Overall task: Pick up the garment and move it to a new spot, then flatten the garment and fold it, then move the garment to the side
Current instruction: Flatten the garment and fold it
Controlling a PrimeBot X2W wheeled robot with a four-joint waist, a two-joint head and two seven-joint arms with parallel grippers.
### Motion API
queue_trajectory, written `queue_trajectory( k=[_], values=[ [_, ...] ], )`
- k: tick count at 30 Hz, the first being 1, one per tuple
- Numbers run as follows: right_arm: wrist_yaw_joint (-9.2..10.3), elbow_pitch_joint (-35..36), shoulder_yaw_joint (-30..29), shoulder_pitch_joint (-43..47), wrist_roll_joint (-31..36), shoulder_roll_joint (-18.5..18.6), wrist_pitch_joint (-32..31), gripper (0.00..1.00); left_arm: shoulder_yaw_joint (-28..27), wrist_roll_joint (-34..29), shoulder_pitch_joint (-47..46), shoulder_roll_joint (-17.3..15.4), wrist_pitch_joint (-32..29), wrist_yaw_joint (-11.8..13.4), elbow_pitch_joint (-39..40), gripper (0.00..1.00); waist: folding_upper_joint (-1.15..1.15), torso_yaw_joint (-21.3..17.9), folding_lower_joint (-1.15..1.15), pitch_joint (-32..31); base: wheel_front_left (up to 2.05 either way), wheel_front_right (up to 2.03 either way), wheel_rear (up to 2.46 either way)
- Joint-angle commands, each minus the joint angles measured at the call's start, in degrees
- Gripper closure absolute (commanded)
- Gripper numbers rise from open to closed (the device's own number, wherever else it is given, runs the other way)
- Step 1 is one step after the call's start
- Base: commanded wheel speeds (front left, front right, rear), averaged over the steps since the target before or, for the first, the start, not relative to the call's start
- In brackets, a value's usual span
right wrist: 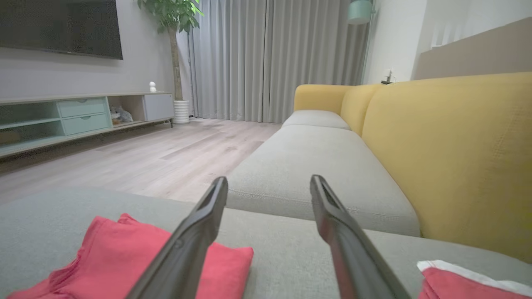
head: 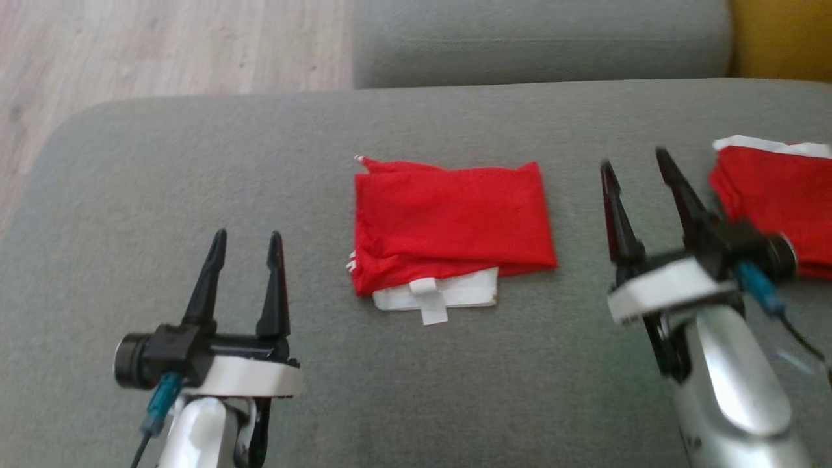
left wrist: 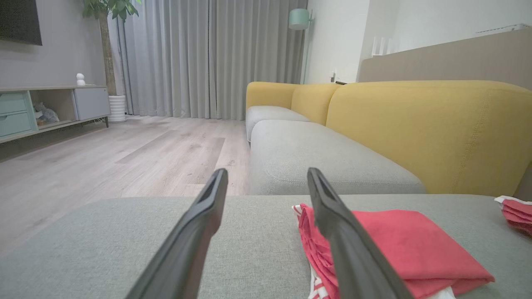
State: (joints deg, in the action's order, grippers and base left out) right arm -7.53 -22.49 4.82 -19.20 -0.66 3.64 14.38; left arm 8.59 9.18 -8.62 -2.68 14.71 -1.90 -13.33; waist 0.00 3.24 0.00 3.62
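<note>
Both your left gripper [head: 248,235] and right gripper [head: 634,159] hang with jaws spread and empty either side of the folded red garment [head: 448,218] mid-cushion [head: 195,162], so pinch its soft, light layers together at an edge.

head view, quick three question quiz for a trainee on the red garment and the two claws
1. True or false: the folded red garment lies on the grey cushion between the left claw and the right claw.
2. What does the right claw hold? A the folded garment, B a white tag, C nothing.
3. Fill in: the second red garment lies at the robot's ____ edge of the view.
Key: 1 true; 2 C; 3 right.
</note>
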Motion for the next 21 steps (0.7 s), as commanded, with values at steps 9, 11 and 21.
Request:
queue_trajectory(
  k=[9,11,21],
  values=[
    [0.04,7.53,-2.08,9.92,-3.31,-0.76,0.62,0.0,-3.33,1.5,3.66,-0.23,0.29,1.84,3.32,0.0,0.0,-2.94,0.0,-2.95,0.0,0.0,0.0],
    [0.04,8.16,-2.21,10.82,-4.0,-0.76,0.62,0.0,-3.13,1.61,4.49,-0.22,0.29,2.07,3.64,0.0,0.0,-3.06,0.0,-3.08,0.0,0.0,0.0],
    [0.04,8.55,-1.94,11.33,-4.57,-0.76,0.62,0.0,-2.8,1.7,4.44,-0.21,0.29,2.41,3.75,0.0,0.0,-2.99,0.0,-3.07,0.0,0.0,0.0]
  ],
)
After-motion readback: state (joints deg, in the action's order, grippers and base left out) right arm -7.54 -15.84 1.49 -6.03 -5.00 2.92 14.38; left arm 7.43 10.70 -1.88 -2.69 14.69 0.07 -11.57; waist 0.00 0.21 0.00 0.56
